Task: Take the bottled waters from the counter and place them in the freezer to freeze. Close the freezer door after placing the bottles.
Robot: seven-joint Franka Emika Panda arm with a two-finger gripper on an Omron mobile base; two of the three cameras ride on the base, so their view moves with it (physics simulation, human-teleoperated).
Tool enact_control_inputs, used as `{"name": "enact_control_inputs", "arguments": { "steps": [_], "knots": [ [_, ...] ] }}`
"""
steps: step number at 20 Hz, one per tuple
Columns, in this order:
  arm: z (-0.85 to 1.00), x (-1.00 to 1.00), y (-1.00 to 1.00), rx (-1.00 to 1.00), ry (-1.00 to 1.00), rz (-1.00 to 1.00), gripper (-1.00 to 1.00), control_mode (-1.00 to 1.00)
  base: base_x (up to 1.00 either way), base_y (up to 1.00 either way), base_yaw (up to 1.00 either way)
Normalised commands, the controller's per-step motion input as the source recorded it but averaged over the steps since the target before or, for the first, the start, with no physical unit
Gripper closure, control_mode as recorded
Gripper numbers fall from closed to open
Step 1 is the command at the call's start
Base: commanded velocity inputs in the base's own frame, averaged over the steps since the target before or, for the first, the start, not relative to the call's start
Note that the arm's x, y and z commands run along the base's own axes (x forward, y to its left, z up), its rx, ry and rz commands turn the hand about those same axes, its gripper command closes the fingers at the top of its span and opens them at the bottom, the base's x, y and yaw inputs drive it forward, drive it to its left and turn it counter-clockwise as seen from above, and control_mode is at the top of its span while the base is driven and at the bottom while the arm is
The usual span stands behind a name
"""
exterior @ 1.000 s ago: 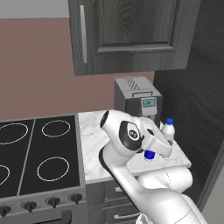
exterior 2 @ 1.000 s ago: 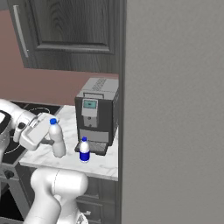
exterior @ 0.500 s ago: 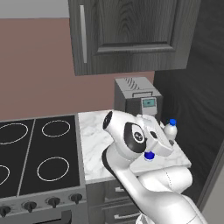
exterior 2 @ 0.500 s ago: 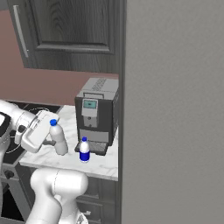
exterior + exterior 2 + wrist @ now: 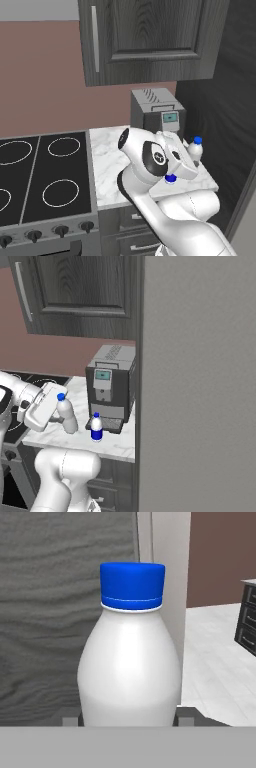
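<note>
My gripper [image 5: 59, 417] is shut on the pale bottled water [image 5: 67, 418], which stands upright with its blue cap on top, just over the left part of the white marble counter [image 5: 117, 443]. In the hand view this bottle [image 5: 129, 672] sits between my two dark fingertips [image 5: 70, 720]. From the left it shows as a pale bottle [image 5: 195, 151] past my hand [image 5: 186, 161]. The second bottled water [image 5: 96, 428], with a dark blue band, stands on the counter [image 5: 107, 165] before the coffee machine; its band [image 5: 171, 178] peeks out behind my arm. The freezer [image 5: 200, 381] rises as a tall grey wall at right.
A dark coffee machine [image 5: 111, 387] stands at the back of the counter, close behind both bottles. Dark wall cabinets [image 5: 150, 35] hang above. The black stove top [image 5: 40, 170] lies to the left of the counter. Dark drawers [image 5: 107, 488] sit under the worktop.
Almost nothing differs; the arm has shifted very slightly and the pale bottle stays in the gripper at nearly the same spot.
</note>
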Motion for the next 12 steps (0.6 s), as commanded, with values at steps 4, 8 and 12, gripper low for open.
{"name": "enact_control_inputs", "arguments": {
  "steps": [4, 8, 12],
  "knots": [
    [0.0, 0.0, 0.0, 0.0, 0.0, 0.0, 1.0, -1.0, 0.0, 0.0, 0.0],
    [0.0, 0.0, 0.0, 0.0, 0.0, 0.0, 1.0, -1.0, 0.0, 0.0, 0.0],
    [0.0, -0.07, 0.0, 0.0, 0.0, 0.0, 1.0, 1.0, -0.2, 0.0, 0.0]
  ]
}}
